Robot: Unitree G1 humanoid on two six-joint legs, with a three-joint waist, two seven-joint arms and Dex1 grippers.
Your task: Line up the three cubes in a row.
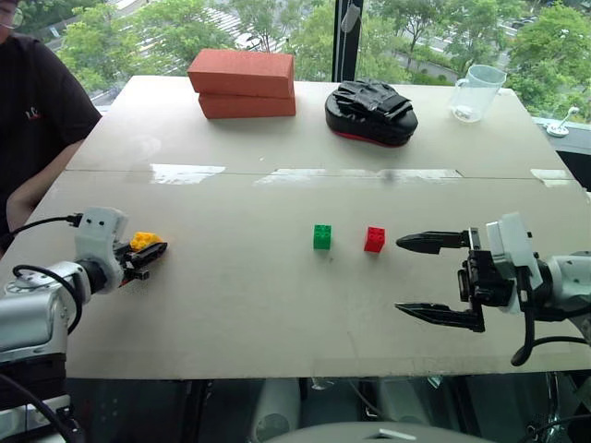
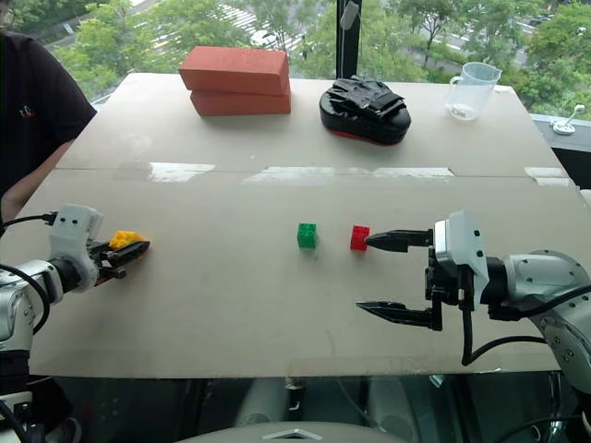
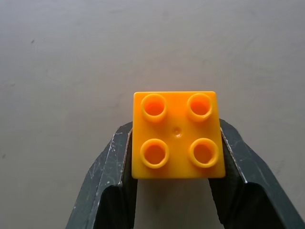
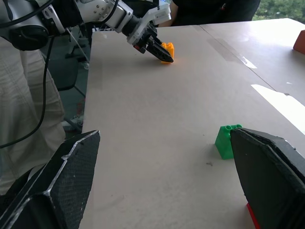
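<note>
- Left gripper (image 1: pixel 148 253): lower left of the head view, angled down, fingers clamped on the yellow cube (image 1: pixel 143 241).
- Right gripper (image 1: pixel 417 278): lower right, pointing left, jaws spread wide, empty.

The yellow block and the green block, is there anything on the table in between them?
No. Between the yellow block, pinched in the left gripper, and the green block the table is bare. Both eye views show that.
</note>
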